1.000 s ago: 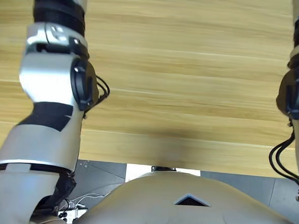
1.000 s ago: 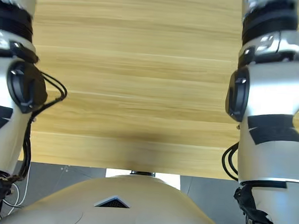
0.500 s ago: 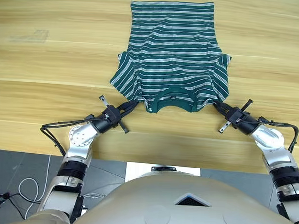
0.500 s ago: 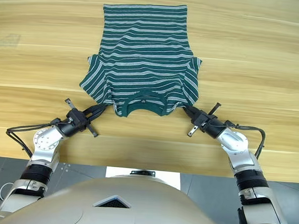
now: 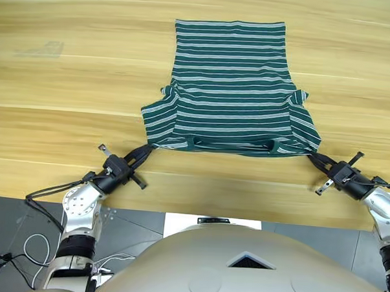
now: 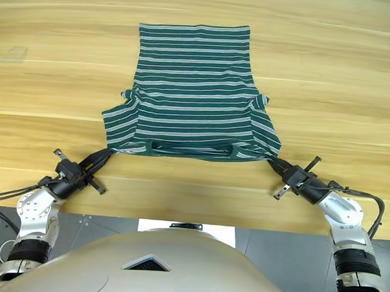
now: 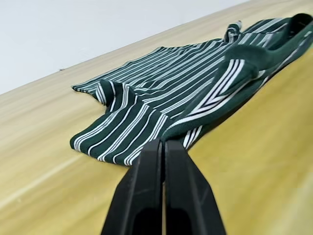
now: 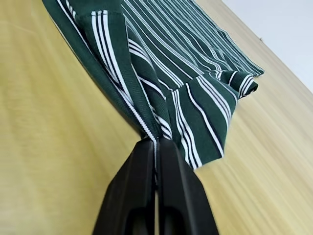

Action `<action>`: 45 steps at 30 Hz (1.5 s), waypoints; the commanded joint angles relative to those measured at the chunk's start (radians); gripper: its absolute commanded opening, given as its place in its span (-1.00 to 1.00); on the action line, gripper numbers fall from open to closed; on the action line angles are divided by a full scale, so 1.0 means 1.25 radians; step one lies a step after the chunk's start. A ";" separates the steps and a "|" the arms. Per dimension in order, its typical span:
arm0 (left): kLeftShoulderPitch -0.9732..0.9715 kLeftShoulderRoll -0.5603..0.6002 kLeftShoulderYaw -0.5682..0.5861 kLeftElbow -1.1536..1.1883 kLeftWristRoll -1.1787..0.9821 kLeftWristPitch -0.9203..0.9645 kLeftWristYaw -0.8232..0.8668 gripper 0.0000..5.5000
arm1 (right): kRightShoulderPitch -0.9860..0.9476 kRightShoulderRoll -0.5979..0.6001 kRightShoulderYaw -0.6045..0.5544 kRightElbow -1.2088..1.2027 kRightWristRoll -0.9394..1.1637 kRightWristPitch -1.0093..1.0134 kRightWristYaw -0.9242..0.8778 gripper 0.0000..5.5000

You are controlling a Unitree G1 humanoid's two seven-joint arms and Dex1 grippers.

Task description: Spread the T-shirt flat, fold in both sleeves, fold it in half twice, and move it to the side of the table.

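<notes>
T-shirt [image 5: 230, 83] held taut by both shoulders on the worktop [image 5: 68, 82]

The green garment with white stripes lies on the light wooden worktop, about midway between left and right. Its hem [image 5: 229, 23] is at the far side and its collar [image 5: 230, 145] faces the near edge. From the hem down to the sleeves the body lies flat and roughly rectangular. The near edge runs in an almost straight line from one shoulder to the other, and the collar is drawn out into a long, narrow slot along it. The left sleeve [image 5: 159, 113] and right sleeve [image 5: 304, 123] fan outward towards the near corners. By each armpit a small flap of fabric sits folded up.

The left end effector [image 5: 148, 150] sits low over the worktop at the near-left corner of the garment. Its two black fingers [image 7: 142, 196] are pressed together with the shoulder fabric pinched between the tips. In the left wrist view the cloth runs into the grip as a bunched ridge. The right end effector [image 5: 313, 157] mirrors it at the near-right corner. Its fingers [image 8: 178, 196] are likewise closed on the shoulder fabric, and the striped cloth gathers into a fold where it enters the tips. The two are well apart, each angled inward towards the garment and close to the near edge of the worktop.

Past that near edge, grey floor [image 5: 133, 227] with loose cables [image 5: 29, 242] shows at the left.
</notes>
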State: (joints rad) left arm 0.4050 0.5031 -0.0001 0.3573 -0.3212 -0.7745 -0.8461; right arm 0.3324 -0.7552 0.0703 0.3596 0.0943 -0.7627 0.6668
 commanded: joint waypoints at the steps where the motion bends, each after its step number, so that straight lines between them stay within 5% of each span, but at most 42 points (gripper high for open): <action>1: 0.075 -0.015 -0.026 -0.097 -0.007 0.017 -0.005 -1.00 | 0.063 0.002 0.013 -0.135 0.005 0.001 0.019 -0.99; 4: 0.114 -0.040 -0.065 -0.160 0.000 0.024 -0.003 -1.00 | 0.079 0.004 0.027 -0.205 0.000 0.020 0.029 -0.99; 8: 0.103 -0.047 -0.062 -0.177 -0.025 0.059 0.001 -0.87 | 0.064 0.003 0.021 -0.202 0.001 0.047 0.036 -0.71; 20: 0.098 -0.017 0.161 -0.144 -0.233 0.096 -0.059 -0.18 | 0.070 0.009 -0.095 -0.207 0.176 0.069 0.067 0.02; 28: -0.037 -0.134 0.067 -0.231 -0.112 0.231 0.073 -0.16 | -0.018 0.051 -0.147 -0.147 0.280 0.139 0.114 0.02; 37: -0.390 -0.313 -0.103 -0.079 0.112 0.589 0.337 -0.16 | -0.154 0.181 -0.029 -0.040 0.109 0.129 0.103 0.02; 45: -0.385 -0.335 -0.036 0.045 0.120 0.696 0.431 -0.16 | -0.155 0.241 -0.004 -0.035 0.050 0.141 0.056 0.02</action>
State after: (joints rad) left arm -0.1577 0.0655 -0.0707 0.3985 -0.1715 0.0459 -0.3312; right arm 0.1467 -0.4620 0.0693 0.3098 0.1724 -0.6001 0.7532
